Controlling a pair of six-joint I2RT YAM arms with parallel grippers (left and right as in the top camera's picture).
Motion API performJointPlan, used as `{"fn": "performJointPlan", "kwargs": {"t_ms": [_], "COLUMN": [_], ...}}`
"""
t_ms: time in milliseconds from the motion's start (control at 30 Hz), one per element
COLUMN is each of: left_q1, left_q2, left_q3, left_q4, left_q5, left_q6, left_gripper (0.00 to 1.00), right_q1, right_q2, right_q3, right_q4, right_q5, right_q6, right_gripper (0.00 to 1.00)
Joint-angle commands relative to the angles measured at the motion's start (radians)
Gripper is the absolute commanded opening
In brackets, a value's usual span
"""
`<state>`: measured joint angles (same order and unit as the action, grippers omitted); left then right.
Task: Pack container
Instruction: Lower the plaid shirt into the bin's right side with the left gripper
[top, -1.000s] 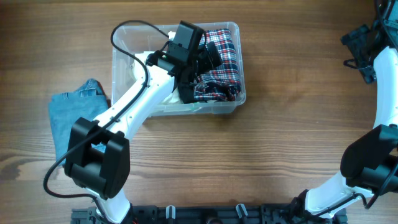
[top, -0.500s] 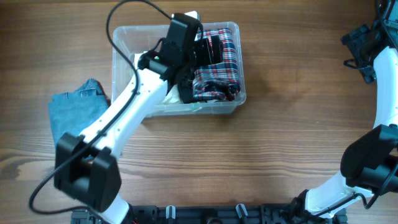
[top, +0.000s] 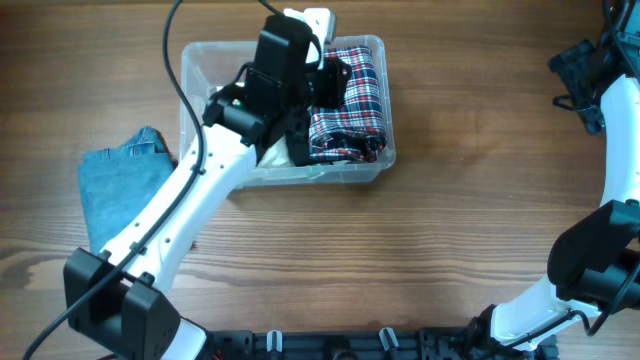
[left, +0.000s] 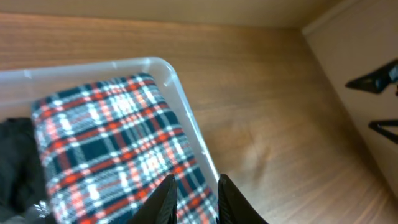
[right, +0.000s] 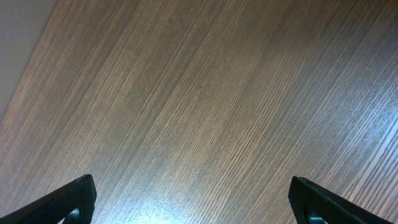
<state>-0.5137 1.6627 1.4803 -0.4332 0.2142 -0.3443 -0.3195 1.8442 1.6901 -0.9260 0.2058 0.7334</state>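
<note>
The clear plastic container (top: 200, 52) stands at the back left of the table. A folded red, white and navy plaid garment (top: 352, 112) fills its right half, beside a dark garment (left: 15, 163) and something white (top: 276, 150). My left gripper (top: 334, 80) hovers above the plaid garment (left: 106, 137), near the container's right rim (left: 181, 93). Its jaws (left: 198, 196) are drawn almost together, with only a narrow gap and nothing between them. My right gripper (top: 580, 68) is at the far right edge and stands wide open (right: 193, 196) over bare wood.
A folded blue denim garment (top: 120, 185) lies on the table left of the container, partly under my left arm. Bare wooden tabletop stretches between the container and the right arm.
My left gripper's jaws have closed from wide to nearly together. The left arm has lifted and stretched out over the container. The right arm has not moved.
</note>
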Motion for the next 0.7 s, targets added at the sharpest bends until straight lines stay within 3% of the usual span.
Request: {"fn": "performJointPlan", "kwargs": {"t_ms": [0,433,667], "left_q1": [-0.036,-0.038,-0.038], "left_q2": [0.019,0.149,0.208], "left_q3": [0.012,0.012,0.011], "left_q4": [-0.028,-0.294,-0.315], "left_q5": [-0.042,-0.183,-0.182], "left_q6": [0.017,-0.037,-0.037], "left_gripper": [0.2,0.15,0.17], "right_q1": [0.004,0.004,0.004], "right_q2": [0.016,0.016,0.016], "right_q3": [-0.004,-0.004,-0.004], "right_q4": [0.003,0.003,0.003], "right_q5": [-0.005,-0.005,-0.005], "right_q6": [0.009,0.009,0.009], "right_gripper": [1.0,1.0,1.0]}}
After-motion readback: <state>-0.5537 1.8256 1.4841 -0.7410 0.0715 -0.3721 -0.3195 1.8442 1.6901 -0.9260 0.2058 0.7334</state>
